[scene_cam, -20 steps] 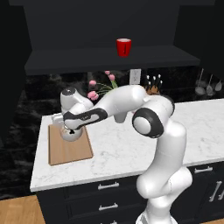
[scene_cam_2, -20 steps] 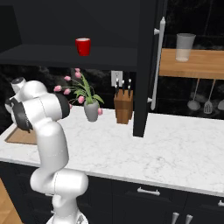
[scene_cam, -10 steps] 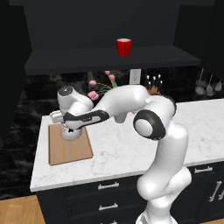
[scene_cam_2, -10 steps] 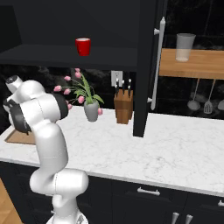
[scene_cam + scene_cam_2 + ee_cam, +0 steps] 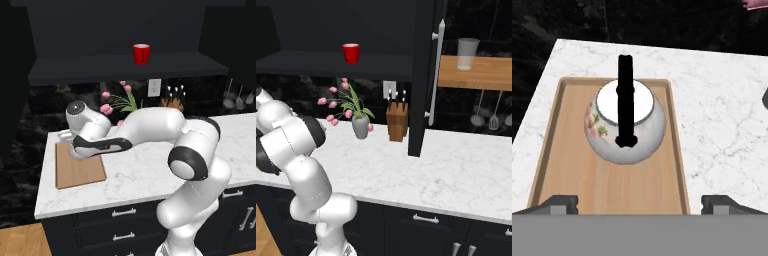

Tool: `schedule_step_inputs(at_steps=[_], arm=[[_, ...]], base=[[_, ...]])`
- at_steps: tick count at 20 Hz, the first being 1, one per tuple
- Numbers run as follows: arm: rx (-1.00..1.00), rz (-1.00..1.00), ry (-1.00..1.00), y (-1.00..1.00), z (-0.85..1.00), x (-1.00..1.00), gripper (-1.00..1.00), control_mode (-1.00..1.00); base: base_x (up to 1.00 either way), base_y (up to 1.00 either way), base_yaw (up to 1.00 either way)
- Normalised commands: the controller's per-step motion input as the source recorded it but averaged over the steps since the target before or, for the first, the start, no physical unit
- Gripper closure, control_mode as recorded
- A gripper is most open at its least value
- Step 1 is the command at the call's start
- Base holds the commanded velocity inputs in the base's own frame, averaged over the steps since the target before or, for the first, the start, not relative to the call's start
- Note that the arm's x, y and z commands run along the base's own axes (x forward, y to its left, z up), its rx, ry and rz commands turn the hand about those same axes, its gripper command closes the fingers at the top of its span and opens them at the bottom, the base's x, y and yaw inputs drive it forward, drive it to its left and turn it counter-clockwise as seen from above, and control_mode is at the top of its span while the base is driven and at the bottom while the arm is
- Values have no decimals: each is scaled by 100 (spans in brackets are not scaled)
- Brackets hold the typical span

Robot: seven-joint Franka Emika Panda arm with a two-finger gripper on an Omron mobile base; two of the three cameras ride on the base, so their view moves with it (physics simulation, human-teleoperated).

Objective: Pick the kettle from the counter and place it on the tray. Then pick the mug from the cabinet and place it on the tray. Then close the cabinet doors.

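On the left end of the white grey-veined marble table (image 5: 150,170), your left base view shows the flat light-brown wooden tray (image 5: 77,172), with the white arm's hand over its far part. The small bright red mug (image 5: 141,53) stands on the shelf of the black upper cabinet (image 5: 115,67).

In your right base view, the mug (image 5: 351,52) sits on that shelf, beside a tall black door (image 5: 423,75) standing open.

In your hand view, the squat silver-white kettle (image 5: 626,122) sits upright on the tray (image 5: 607,185). Your tool (image 5: 639,202) is spread wide, its tips apart from the kettle.
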Motion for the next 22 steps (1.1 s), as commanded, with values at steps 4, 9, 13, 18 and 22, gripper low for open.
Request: schedule_step_inputs(at_steps=[4, 9, 13, 18, 22], arm=[[1, 0, 11, -38, 45, -54, -100, -100], [0, 0, 1, -43, 47, -70, -100, -100], [0, 0, 0, -52, 52, -72, -100, -100], [0, 0, -7, -51, 63, -67, -100, -100], [0, -1, -4, -50, 68, -52, -100, -100]], base=[[0, 0, 0], [0, 0, 0], [0, 0, 0], [0, 0, 0], [0, 0, 0]])
